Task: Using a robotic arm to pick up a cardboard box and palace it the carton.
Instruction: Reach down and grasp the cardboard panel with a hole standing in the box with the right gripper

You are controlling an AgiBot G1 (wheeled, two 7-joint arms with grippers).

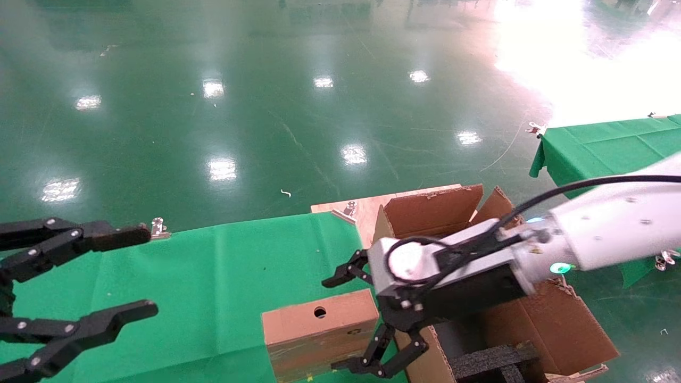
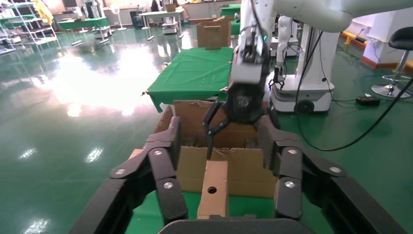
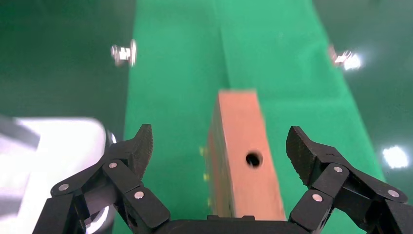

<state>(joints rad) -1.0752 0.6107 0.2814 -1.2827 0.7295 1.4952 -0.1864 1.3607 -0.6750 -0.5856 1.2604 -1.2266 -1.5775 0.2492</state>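
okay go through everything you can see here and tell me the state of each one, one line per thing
cardboard box: standing on edge on the green cloth, hole face up, not gripped.
right hand: open, fingers straddling the box end nearest the carton, no contact visible.
left hand: open, empty, over the cloth away from the box.
carton: flaps open, black foam insert inside.
green cloth: spread flat, clipped at the corner.

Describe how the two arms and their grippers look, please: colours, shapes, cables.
The right arm is glossy white, with black cables looping to a silver-grey camera block. Its right gripper is black, with jointed linkage fingers and silver rivets. Of the left arm only the left gripper shows: all black, the same linkage fingers with silver rivets and ridged tips.
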